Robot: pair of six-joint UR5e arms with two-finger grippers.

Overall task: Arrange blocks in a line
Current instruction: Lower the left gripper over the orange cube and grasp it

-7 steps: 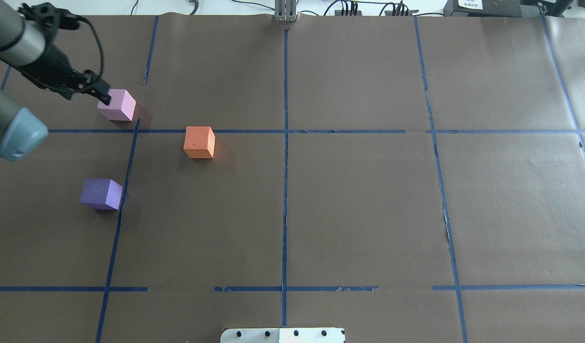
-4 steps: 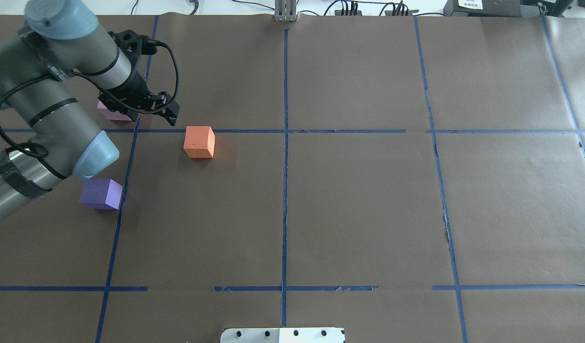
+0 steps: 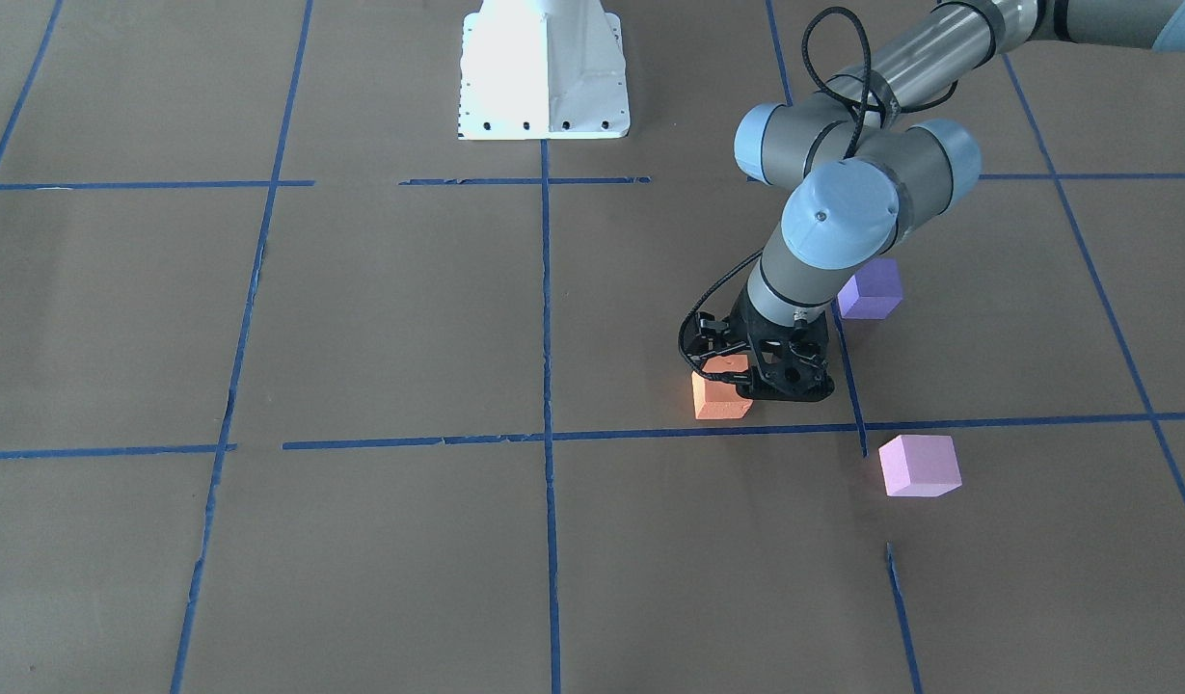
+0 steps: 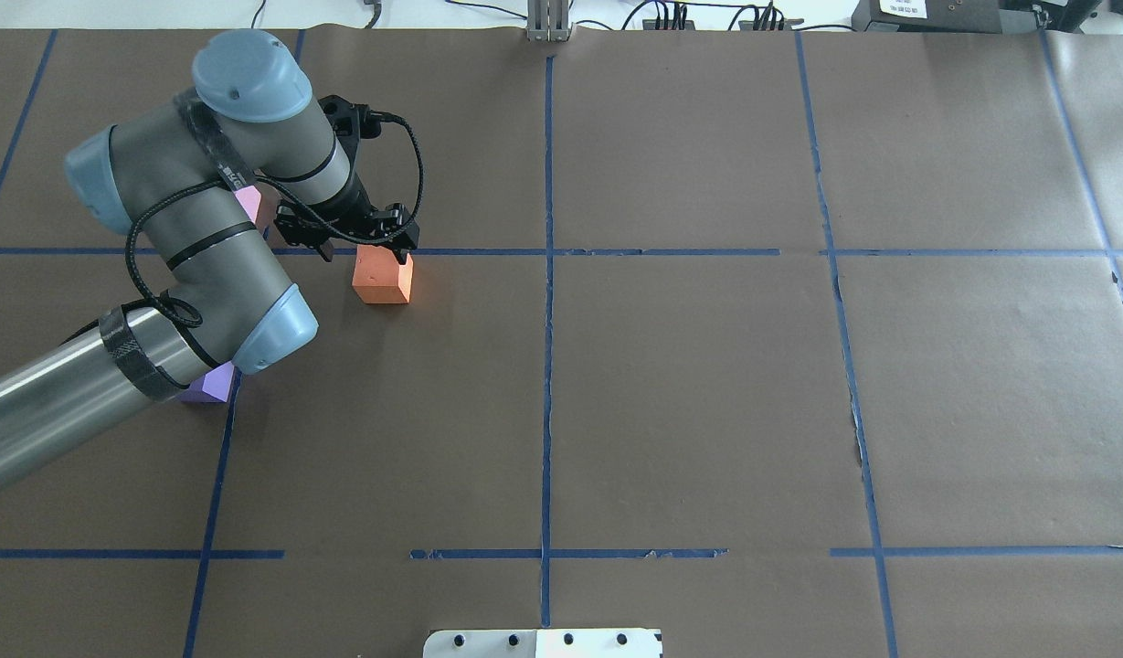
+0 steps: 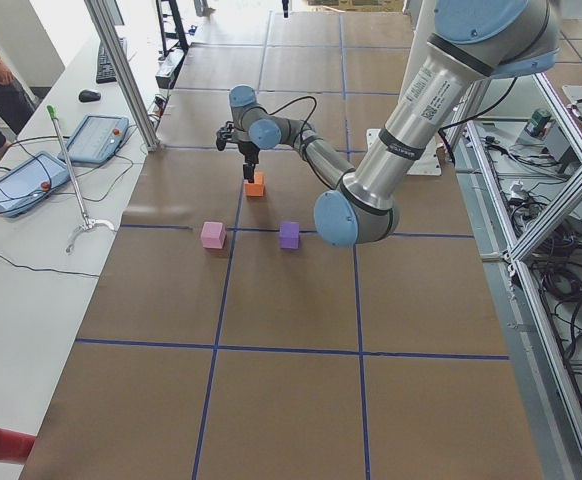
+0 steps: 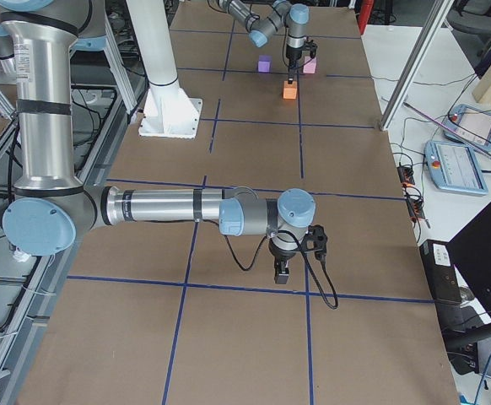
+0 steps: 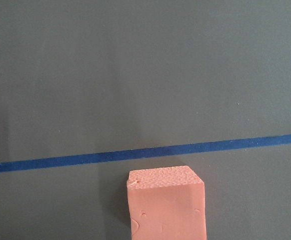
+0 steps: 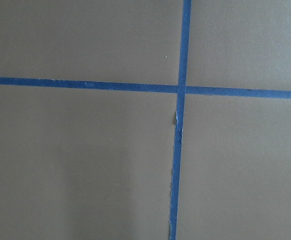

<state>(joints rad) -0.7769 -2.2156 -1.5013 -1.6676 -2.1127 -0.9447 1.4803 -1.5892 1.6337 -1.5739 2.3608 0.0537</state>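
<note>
The orange block [image 4: 383, 279] sits just below a blue tape line, also seen in the front view [image 3: 719, 399] and at the bottom of the left wrist view [image 7: 165, 205]. My left gripper [image 4: 367, 245] hovers low over its far edge with the jaws spread and nothing between them [image 3: 780, 388]. The pink-lilac block [image 3: 920, 466] and the violet-purple block [image 3: 870, 289] stand apart on either side; my arm hides most of both from overhead. My right gripper [image 6: 283, 270] hangs over bare paper far from the blocks; I cannot tell whether it is open.
Blue tape lines [image 4: 547, 366] divide the brown paper into squares. The white robot base [image 3: 544, 72] stands at the table's near edge. Teach pendants [image 5: 21, 183] lie on the side bench beyond the table.
My left arm swung right, from beside the pink-lilac block to over the orange block. None of the three blocks has moved.
</note>
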